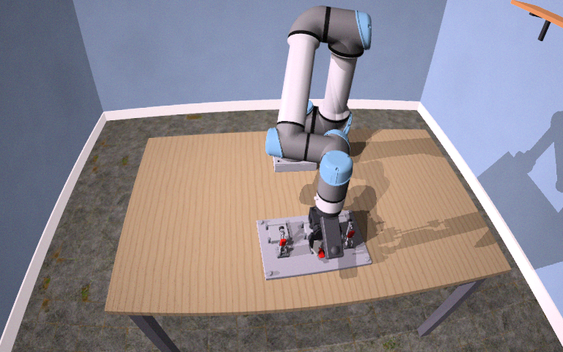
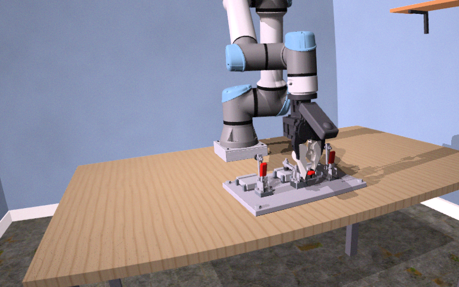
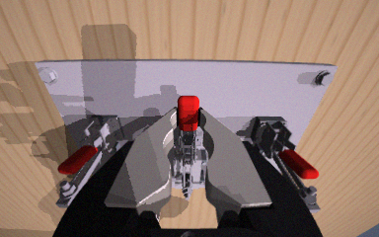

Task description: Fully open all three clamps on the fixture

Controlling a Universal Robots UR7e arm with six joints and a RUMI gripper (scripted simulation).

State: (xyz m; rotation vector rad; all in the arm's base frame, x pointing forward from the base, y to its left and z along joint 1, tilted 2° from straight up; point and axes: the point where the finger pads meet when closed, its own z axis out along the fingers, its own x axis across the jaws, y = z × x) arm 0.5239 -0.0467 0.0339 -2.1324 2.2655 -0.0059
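The pincer [image 3: 188, 129] is nearly closed, gripping the middle clamp's red-tipped lever [image 3: 188, 113]. The other two clamps [image 3: 78, 160] [image 3: 297, 164] flank it on either side, all mounted on the grey fixture plate [image 3: 237, 84] on the worktop [image 1: 199, 199].

Top view looks steeply down from high up front; exterior sits low, nearer; wrist looks straight down, closest; all share the fixture [image 1: 290, 265] [image 2: 287, 199] [image 3: 237, 89].

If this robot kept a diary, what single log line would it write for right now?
gripper: shut on middle clamp handle | side clamp handles: upright, untouched | fixture plate: flat on table
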